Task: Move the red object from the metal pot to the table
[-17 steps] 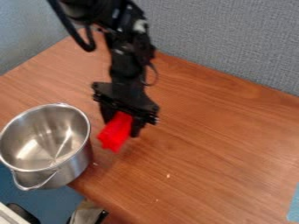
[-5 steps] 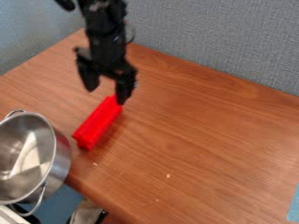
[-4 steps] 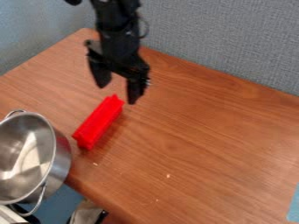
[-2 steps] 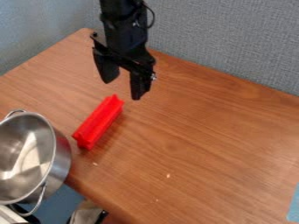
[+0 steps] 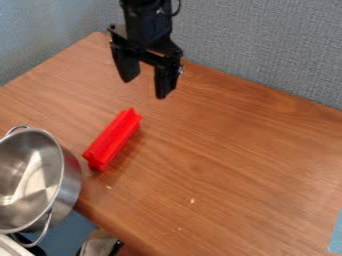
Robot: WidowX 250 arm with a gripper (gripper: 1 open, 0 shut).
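Red object [image 5: 112, 138] flat on worktop [image 5: 241, 160], just beside metal pot [image 5: 30, 190], apart from its rim. Tool [image 5: 146, 74] above and behind it, jaws wide, holding nothing. Placement judged done; best to retreat straight up, clear of block, without nudging it.
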